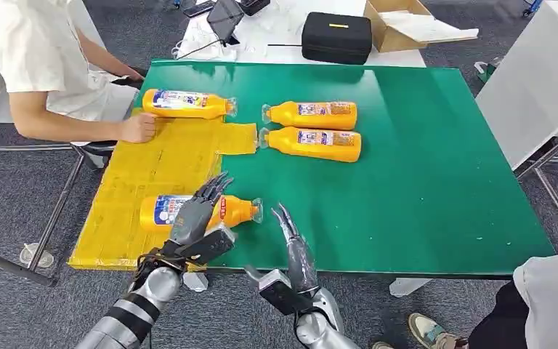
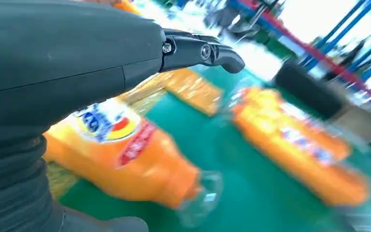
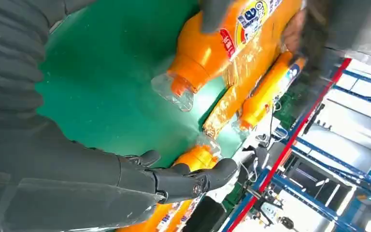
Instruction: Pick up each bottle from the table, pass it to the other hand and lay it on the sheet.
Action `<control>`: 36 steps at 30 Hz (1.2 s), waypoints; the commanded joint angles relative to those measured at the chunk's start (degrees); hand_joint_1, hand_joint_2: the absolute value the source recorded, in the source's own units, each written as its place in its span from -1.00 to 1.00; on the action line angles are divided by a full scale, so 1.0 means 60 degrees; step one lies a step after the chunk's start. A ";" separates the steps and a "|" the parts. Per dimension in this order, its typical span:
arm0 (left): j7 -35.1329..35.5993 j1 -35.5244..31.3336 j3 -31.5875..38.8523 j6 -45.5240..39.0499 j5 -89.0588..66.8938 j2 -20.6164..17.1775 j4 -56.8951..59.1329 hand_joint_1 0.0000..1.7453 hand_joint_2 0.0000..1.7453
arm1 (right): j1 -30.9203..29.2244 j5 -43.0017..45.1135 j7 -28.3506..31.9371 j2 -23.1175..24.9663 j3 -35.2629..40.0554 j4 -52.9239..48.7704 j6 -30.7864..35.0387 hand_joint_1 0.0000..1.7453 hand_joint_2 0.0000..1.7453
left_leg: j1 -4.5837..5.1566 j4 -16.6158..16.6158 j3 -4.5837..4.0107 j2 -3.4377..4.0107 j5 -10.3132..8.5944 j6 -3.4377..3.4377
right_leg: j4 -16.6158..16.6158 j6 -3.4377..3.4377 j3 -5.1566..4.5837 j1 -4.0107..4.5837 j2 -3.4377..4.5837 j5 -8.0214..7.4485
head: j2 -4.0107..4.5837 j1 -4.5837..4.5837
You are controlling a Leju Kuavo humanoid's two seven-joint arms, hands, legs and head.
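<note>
A green surface (image 1: 421,182) carries a yellow sheet (image 1: 152,174) on its left side. A near orange bottle (image 1: 243,211) lies on its side at the sheet's near edge, its clear cap end pointing right onto the green. The left hand (image 1: 200,207) hovers over this bottle's label with fingers spread, holding nothing. The right hand (image 1: 290,236) sits just right of the bottle's cap, fingers extended, also holding nothing. A far bottle (image 1: 187,103) lies at the sheet's far edge, near a seated person's hand (image 1: 139,128). Two more bottles (image 1: 312,129) lie side by side on the green, well apart from both robot hands.
</note>
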State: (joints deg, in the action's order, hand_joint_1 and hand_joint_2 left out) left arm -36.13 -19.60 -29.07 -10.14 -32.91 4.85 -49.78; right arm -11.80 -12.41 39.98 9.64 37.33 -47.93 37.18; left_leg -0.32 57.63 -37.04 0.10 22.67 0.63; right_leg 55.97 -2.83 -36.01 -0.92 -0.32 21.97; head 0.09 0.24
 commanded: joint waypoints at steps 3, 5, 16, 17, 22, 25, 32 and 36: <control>0.0371 0.2277 -0.0446 0.0218 0.3618 0.0636 -0.3986 -1.00 1.00 | 0.0436 -0.1801 0.0004 -0.0612 -0.1626 -0.0454 0.0420 -1.00 1.00 | 0.0003 0.0000 0.0022 -0.0008 0.0021 0.0008 | -0.0005 0.0002 0.0029 -0.0003 -0.0006 0.0021 | 0.0000 -0.0004; 0.0334 0.2351 -0.0497 -0.0094 0.4001 0.0605 -0.3833 -1.00 1.00 | 0.0522 -0.2949 -0.0181 -0.0659 -0.2437 -0.0567 0.0470 -1.00 1.00 | 0.0007 -0.0005 0.0026 -0.0015 0.0027 0.0015 | -0.0009 0.0001 0.0032 -0.0008 -0.0012 0.0023 | 0.0000 -0.0004; 0.0237 0.2344 -0.0537 -0.0309 0.4323 0.0535 -0.3584 -1.00 1.00 | 0.0667 -0.4008 -0.0304 -0.0726 -0.3262 -0.0819 0.0400 -1.00 1.00 | 0.0002 0.0001 0.0010 -0.0009 0.0030 0.0018 | -0.0007 -0.0002 0.0019 -0.0001 -0.0001 0.0018 | 0.0000 0.0000; 0.0237 0.2344 -0.0537 -0.0309 0.4323 0.0535 -0.3584 -1.00 1.00 | 0.0667 -0.4008 -0.0304 -0.0726 -0.3262 -0.0819 0.0400 -1.00 1.00 | -0.0002 0.0005 0.0038 -0.0010 0.0045 0.0015 | -0.0005 0.0007 0.0047 0.0005 0.0000 0.0031 | 0.0000 -0.0004; 0.0444 0.2499 -0.0364 -0.0542 0.4621 0.0655 -0.3433 -1.00 1.00 | 0.0931 -0.6213 -0.0723 -0.0568 -0.4975 -0.1497 0.0470 -1.00 1.00 | 0.0005 0.0000 0.0019 -0.0015 0.0032 0.0018 | -0.0004 -0.0001 0.0028 -0.0004 -0.0009 0.0024 | 0.0000 -0.0004; 0.0206 0.2543 -0.0421 -0.1035 0.4286 0.0623 -0.3142 -1.00 1.00 | 0.0782 -0.7237 -0.1053 -0.1085 -0.5560 -0.1486 0.0470 -1.00 1.00 | 0.0004 0.0001 0.0048 -0.0021 0.0042 0.0020 | -0.0009 0.0003 0.0061 -0.0003 -0.0014 0.0034 | 0.0000 -0.0004; 0.0184 0.2570 -0.0399 -0.1044 0.4492 0.0696 -0.3434 -1.00 1.00 | 0.0365 -0.8583 -0.1978 -0.1660 -0.5136 -0.0880 0.0470 -1.00 1.00 | 0.0004 0.0009 0.0046 -0.0008 0.0049 0.0020 | -0.0008 0.0002 0.0064 -0.0003 0.0005 0.0034 | 0.0000 -0.0004; 0.0336 0.2354 -0.0526 -0.1038 0.4605 0.0792 -0.3298 -1.00 1.00 | -0.0356 -0.8969 -0.2603 -0.1968 -0.4711 -0.0153 0.0470 -1.00 1.00 | 0.0012 0.0004 0.0003 -0.0010 0.0027 0.0022 | -0.0006 -0.0008 0.0016 -0.0010 0.0001 0.0011 | 0.0000 -0.0004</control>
State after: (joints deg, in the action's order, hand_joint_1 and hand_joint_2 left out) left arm -35.12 -3.43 -30.82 -16.65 -6.19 9.22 -71.58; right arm -7.02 -63.17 28.69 2.10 7.17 -56.08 39.80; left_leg -0.23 57.65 -37.13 0.00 22.79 0.77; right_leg 55.94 -2.95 -36.02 -1.00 -0.36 22.02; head 0.09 0.22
